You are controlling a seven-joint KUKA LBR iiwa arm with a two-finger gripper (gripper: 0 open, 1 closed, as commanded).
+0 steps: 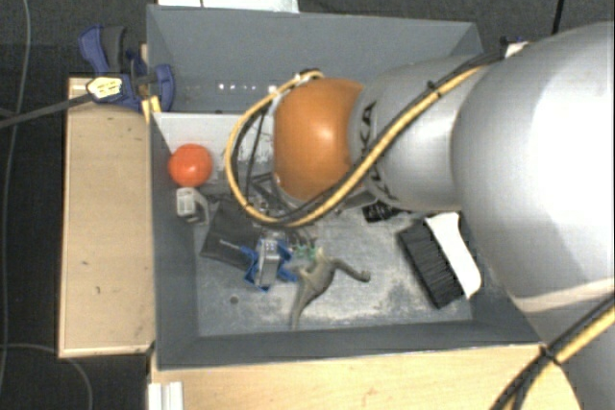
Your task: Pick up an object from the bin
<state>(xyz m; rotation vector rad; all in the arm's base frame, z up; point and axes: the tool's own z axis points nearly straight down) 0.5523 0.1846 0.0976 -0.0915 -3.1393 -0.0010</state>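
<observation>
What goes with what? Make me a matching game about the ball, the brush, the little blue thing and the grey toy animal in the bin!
Things:
1. orange ball
2. black brush
3. blue thing
4. grey toy animal

Places in the bin:
A. in the middle, beside the dark flat piece
B. far right
C. far left
D. just right of the blue thing, tail toward the front

Pairs: 1-C, 2-B, 3-A, 4-D.

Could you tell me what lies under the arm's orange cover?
Past the orange cover show a blue piece, a dark flat thing, a grey figure; beneath it is hidden.
</observation>
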